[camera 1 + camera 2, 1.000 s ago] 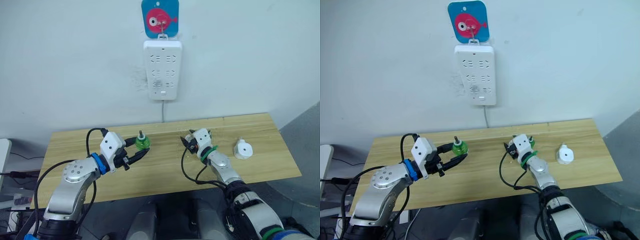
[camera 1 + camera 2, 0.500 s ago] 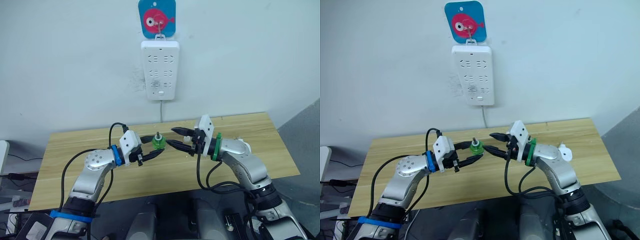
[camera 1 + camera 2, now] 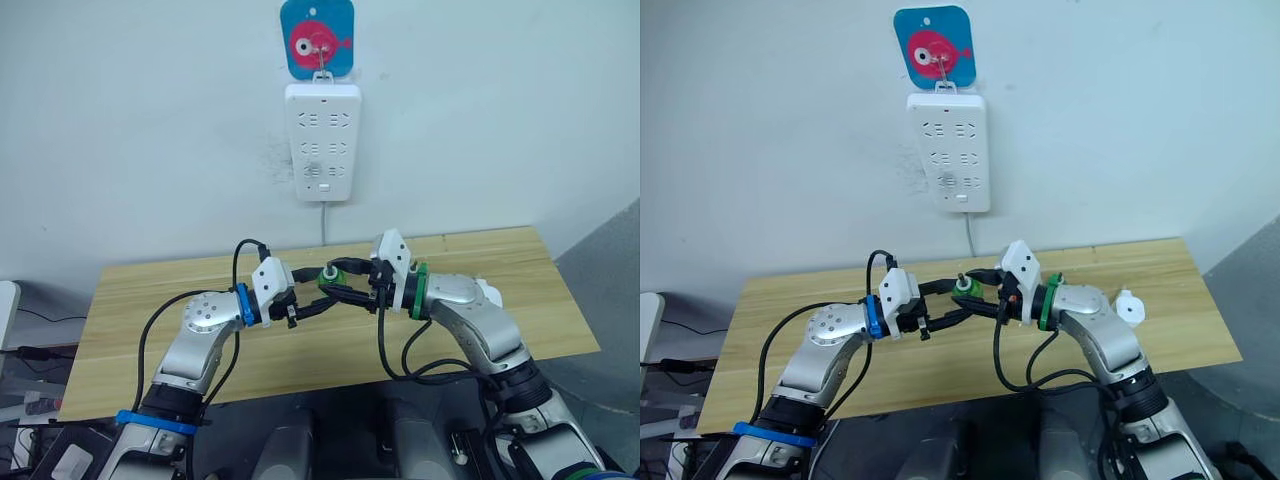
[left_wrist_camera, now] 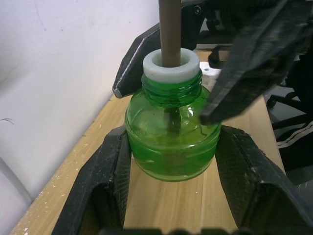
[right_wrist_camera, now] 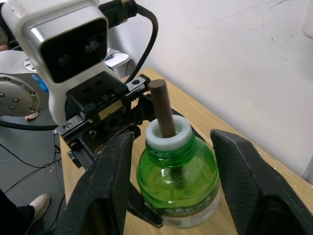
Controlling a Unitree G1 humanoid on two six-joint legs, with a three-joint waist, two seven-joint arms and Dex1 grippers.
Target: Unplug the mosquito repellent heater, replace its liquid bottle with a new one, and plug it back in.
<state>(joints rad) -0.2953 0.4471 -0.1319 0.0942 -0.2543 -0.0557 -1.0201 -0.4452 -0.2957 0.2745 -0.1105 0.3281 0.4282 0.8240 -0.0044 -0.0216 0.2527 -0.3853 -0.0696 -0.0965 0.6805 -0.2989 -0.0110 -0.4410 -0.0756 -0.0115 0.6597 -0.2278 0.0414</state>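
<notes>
At frame centre above the table (image 3: 150,290), the left gripper (image 3: 318,291) clamps the bare-wick green bottle (image 4: 172,139) by its body while the right gripper (image 3: 340,282) brackets it with fingers (image 5: 110,186) spread, heater (image 3: 1129,307) lying right

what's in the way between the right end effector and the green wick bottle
Nothing visible. The right end effector is already at the liquid bottle, one open finger on either side of it, above the table. The left end effector grips the bottle's body from the opposite side, below the wick.
</notes>
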